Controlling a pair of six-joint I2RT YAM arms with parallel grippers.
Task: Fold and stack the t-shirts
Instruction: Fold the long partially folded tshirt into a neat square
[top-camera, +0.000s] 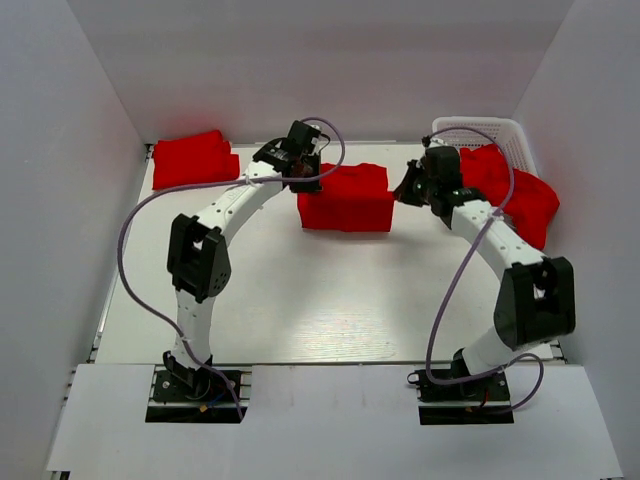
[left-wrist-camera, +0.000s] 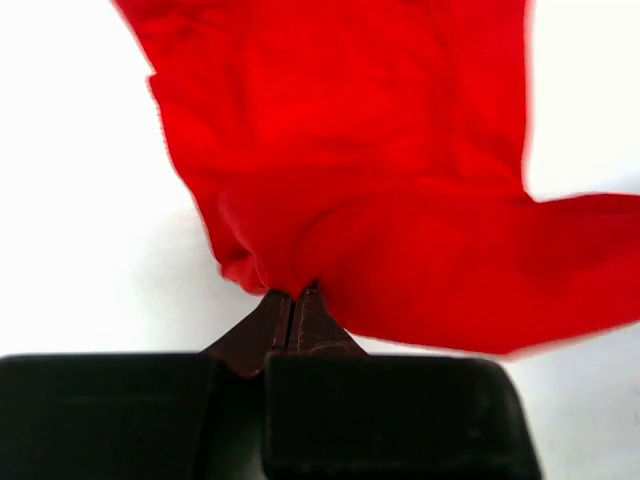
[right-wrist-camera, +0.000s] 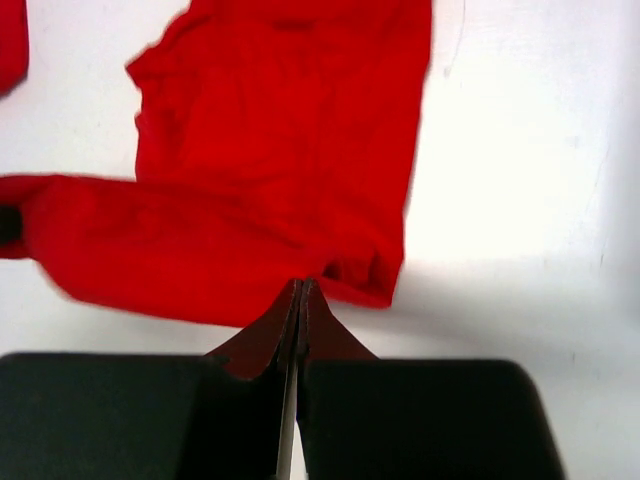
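Observation:
A red t-shirt (top-camera: 346, 198) hangs lifted over the middle back of the table, stretched between both grippers. My left gripper (top-camera: 305, 178) is shut on its left corner; in the left wrist view the cloth (left-wrist-camera: 380, 180) bunches at the closed fingertips (left-wrist-camera: 293, 292). My right gripper (top-camera: 404, 192) is shut on its right corner; in the right wrist view the cloth (right-wrist-camera: 270, 170) hangs from the closed tips (right-wrist-camera: 302, 284). A folded red t-shirt (top-camera: 194, 158) lies at the back left.
A white basket (top-camera: 482, 130) stands at the back right with a heap of red t-shirts (top-camera: 520, 195) spilling from it onto the table. White walls close in on the left, back and right.

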